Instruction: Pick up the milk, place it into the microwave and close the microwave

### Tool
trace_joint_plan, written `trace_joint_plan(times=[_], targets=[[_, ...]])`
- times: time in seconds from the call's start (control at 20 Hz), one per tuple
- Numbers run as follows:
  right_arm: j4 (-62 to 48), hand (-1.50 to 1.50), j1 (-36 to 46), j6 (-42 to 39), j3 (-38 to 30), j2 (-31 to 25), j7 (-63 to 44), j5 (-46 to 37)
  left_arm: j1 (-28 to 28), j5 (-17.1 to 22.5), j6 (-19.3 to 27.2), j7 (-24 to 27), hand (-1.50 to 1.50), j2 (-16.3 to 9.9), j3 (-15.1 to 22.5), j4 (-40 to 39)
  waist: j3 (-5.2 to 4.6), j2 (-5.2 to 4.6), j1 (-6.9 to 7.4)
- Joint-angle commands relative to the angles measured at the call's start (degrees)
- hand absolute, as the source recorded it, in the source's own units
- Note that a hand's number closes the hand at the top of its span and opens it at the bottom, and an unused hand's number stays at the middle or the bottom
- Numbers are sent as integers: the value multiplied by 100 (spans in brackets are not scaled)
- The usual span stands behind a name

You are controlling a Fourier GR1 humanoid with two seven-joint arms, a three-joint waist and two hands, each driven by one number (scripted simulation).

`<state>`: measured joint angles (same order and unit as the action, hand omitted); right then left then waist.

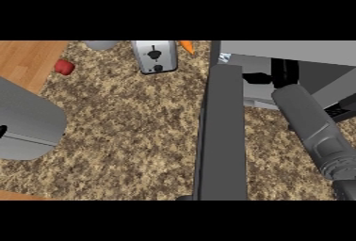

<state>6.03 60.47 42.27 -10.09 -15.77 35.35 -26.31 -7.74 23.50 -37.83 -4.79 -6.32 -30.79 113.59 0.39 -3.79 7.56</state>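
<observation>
Our right hand point(264, 77) reaches inside the microwave point(292, 54); only dark fingers show past the door edge, and we cannot tell whether they grip anything. The grey right forearm point(313, 127) runs up from the lower right edge. The microwave door point(222, 136) stands open, edge-on toward us. We cannot make out the milk. On the speckled counter point(125, 132) sit a toaster point(155, 55), a red object point(65, 67) and an orange object point(186, 45). A grey object point(24, 122) fills the left edge.
</observation>
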Motion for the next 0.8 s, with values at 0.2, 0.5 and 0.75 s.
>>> trace_joint_plan(times=[0.2,0.5,0.75], targets=[[107,-150,113,-947,-406,183,406,442,109,-66,-441,118,-150,-49,358,-335,-11,59,-111],[207,-150,-471,-1903,-922,288,1223,1020,-24,-101,-413,14,-150,151,610,29,-8,184,-306],[148,-150,-583,-2581,-1115,374,1354,1255,319,-225,-403,72,-150,239,846,-300,-21,221,-460]])
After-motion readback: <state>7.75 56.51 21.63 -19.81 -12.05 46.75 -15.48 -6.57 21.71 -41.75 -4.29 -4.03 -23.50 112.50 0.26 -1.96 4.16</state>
